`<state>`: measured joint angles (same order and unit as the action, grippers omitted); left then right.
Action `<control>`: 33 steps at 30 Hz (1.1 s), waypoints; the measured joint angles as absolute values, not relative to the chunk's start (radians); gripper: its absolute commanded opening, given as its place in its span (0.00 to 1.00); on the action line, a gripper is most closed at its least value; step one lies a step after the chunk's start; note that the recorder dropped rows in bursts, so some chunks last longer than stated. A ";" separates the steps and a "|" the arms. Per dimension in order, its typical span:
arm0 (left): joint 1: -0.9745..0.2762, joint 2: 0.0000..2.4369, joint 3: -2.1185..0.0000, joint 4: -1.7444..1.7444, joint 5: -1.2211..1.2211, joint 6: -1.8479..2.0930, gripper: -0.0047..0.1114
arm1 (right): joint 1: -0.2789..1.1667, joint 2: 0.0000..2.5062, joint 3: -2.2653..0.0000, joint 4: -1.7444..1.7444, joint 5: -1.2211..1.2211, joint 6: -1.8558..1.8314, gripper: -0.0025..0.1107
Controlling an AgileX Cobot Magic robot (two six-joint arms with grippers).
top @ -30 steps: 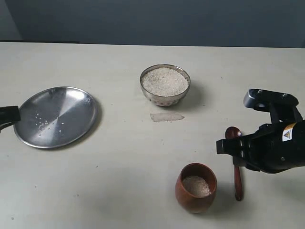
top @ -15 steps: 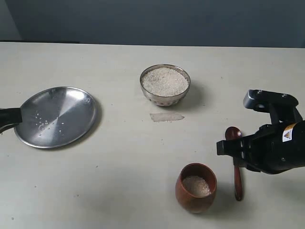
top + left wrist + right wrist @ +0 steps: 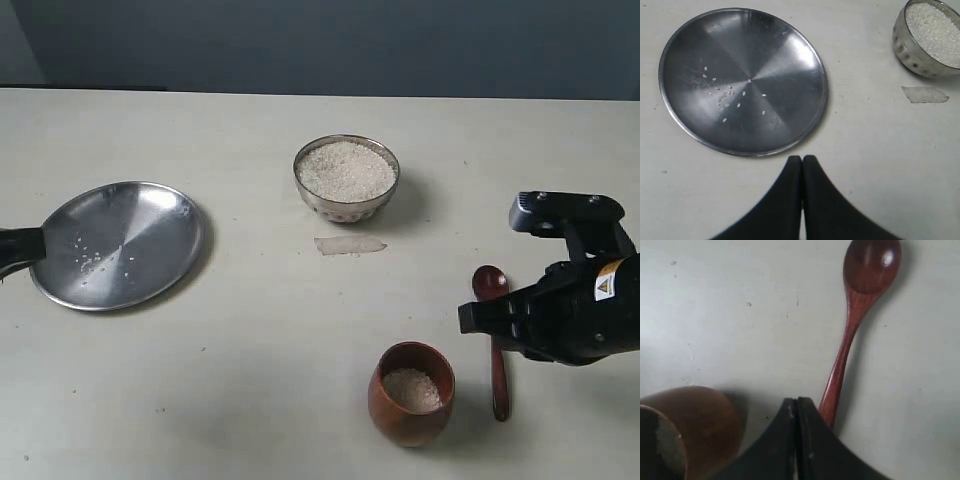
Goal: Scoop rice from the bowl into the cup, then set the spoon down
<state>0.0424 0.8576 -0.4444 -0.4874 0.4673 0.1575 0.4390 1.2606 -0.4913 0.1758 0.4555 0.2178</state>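
The steel bowl [image 3: 346, 205] heaped with white rice [image 3: 345, 170] stands at the table's far middle. Near the front sits the brown wooden cup [image 3: 411, 410] with some rice [image 3: 411, 388] inside. The wooden spoon [image 3: 497, 375] lies flat on the table just right of the cup, its oval end pointing away. My right gripper [image 3: 468, 318] hovers over the spoon's handle, shut and empty. In the right wrist view the spoon [image 3: 855, 310] lies beside the gripper [image 3: 797, 402], and the cup [image 3: 695, 420] shows at the corner. The left gripper [image 3: 802, 159] is shut and empty next to the plate.
A wide flat steel plate [image 3: 150, 230] with a few stray grains lies at the left, the left gripper [image 3: 20, 242] at its outer edge. A small clear scrap [image 3: 349, 244] lies on the table in front of the bowl.
The right arm has drifted slightly right. The spoon, cup, bowl and left arm have stayed put.
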 measured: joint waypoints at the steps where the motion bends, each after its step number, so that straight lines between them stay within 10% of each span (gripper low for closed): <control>1: 0.042 0.858 -0.444 -0.480 0.467 0.158 0.04 | 0.439 1.261 -0.491 0.174 0.455 0.218 0.02; 33: 0.042 0.858 -0.445 -0.472 0.471 0.158 0.04 | 0.439 1.386 -0.491 0.071 0.419 0.216 0.02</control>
